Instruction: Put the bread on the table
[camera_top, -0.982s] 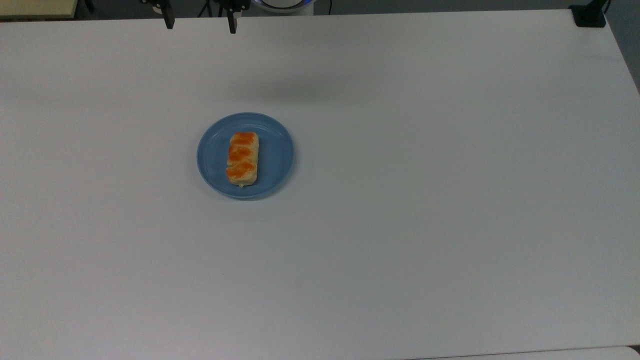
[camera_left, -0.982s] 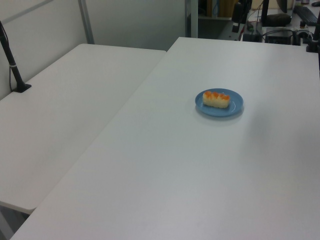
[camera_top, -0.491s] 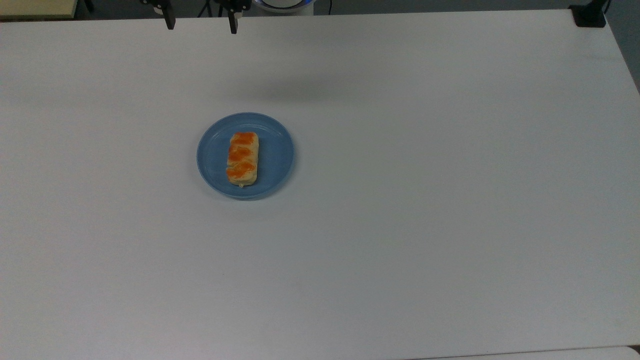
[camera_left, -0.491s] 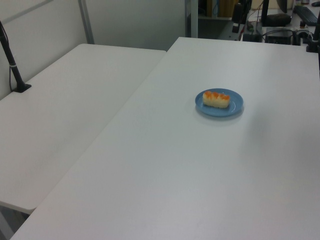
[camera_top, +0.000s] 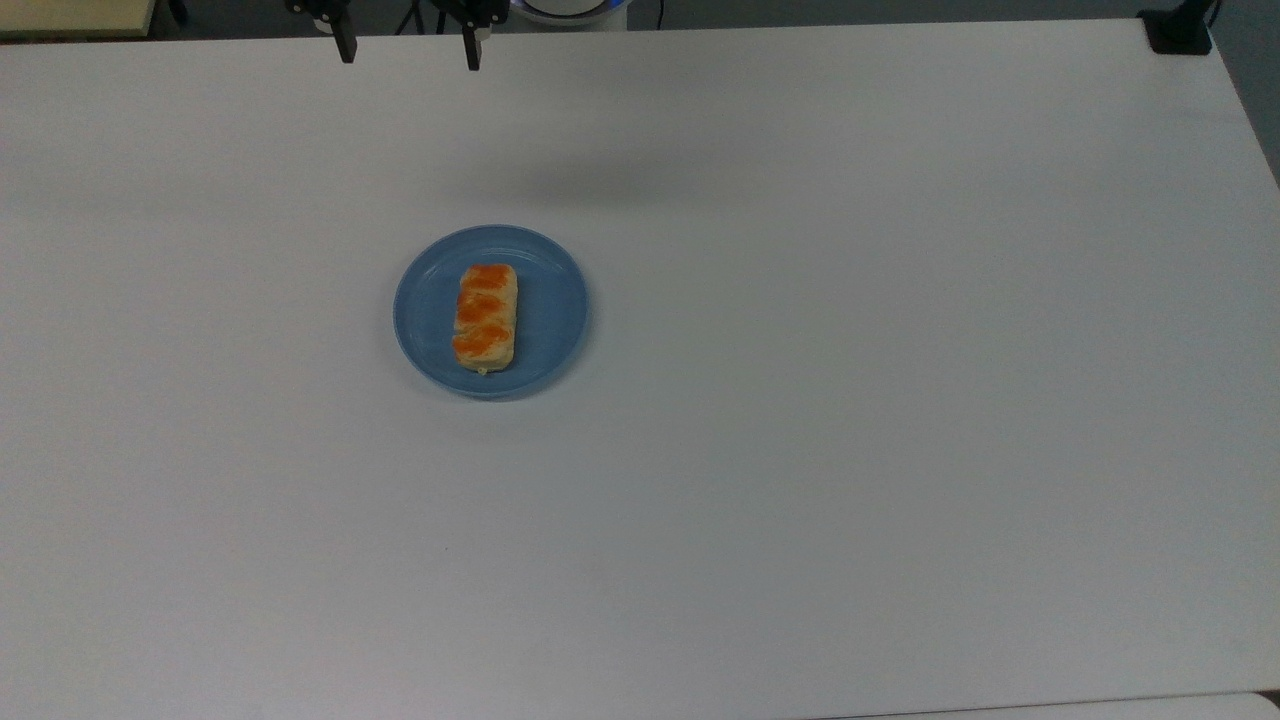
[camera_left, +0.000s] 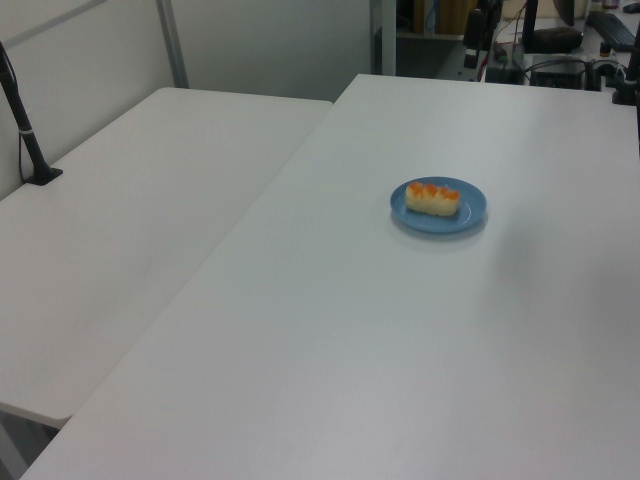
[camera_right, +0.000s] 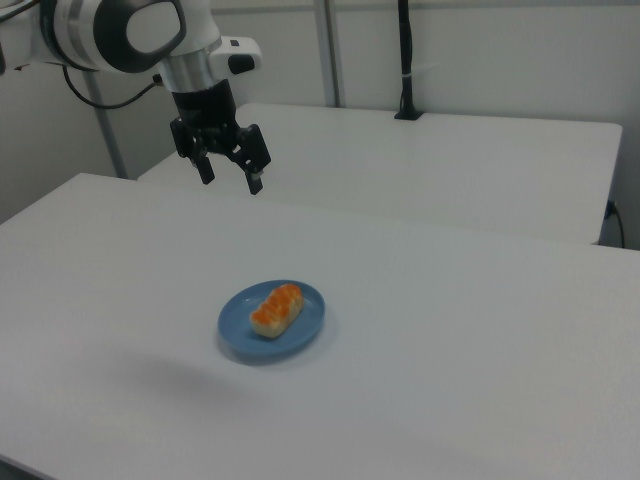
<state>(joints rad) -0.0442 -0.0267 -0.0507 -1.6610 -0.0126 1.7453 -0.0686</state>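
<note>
The bread (camera_top: 486, 317) is a pale bun with an orange glazed top, lying lengthwise on a round blue plate (camera_top: 420, 312) on the white table (camera_top: 850, 400). My gripper (camera_top: 408, 52) hangs open at the top view's upper edge, well above and behind the plate, with nothing between its fingers. In the right view the gripper (camera_right: 232, 177) hovers high over the table, up and to the left of the bread (camera_right: 276, 308) and the plate (camera_right: 236, 332). The left view has the bread (camera_left: 433, 198) on the plate (camera_left: 476, 213) right of centre.
A second white table (camera_left: 130, 200) adjoins on the left view's left, with a black post (camera_left: 28, 140) standing on it. A black clamp (camera_top: 1180, 30) sits at the top view's upper right corner. Wide bare tabletop surrounds the plate.
The gripper's fingers have crept slightly down and to the right in the top view. The bread and plate have not moved.
</note>
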